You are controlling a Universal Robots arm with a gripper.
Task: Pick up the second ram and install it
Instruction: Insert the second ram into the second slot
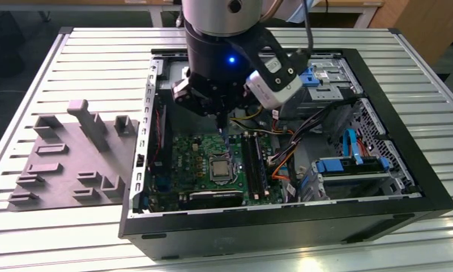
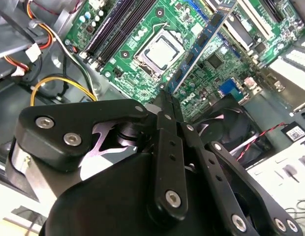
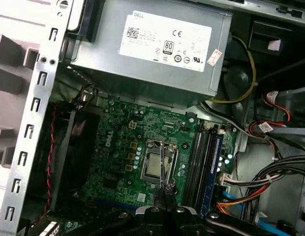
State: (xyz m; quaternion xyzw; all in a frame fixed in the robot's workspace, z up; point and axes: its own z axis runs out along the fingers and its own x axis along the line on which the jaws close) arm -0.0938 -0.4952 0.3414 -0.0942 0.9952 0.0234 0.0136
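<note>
1 claw (image 2: 167, 96) pinching second ram (image 2: 204, 42) endwise, above green motherboard (image 2: 231, 64)

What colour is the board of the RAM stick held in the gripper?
Dark blue, carrying black chips: the RAM stick, best seen in the second wrist view.

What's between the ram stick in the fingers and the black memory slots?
In the second wrist view, the CPU socket sits between the second ram, held above the motherboard by the gripper, and the memory slots.
</note>
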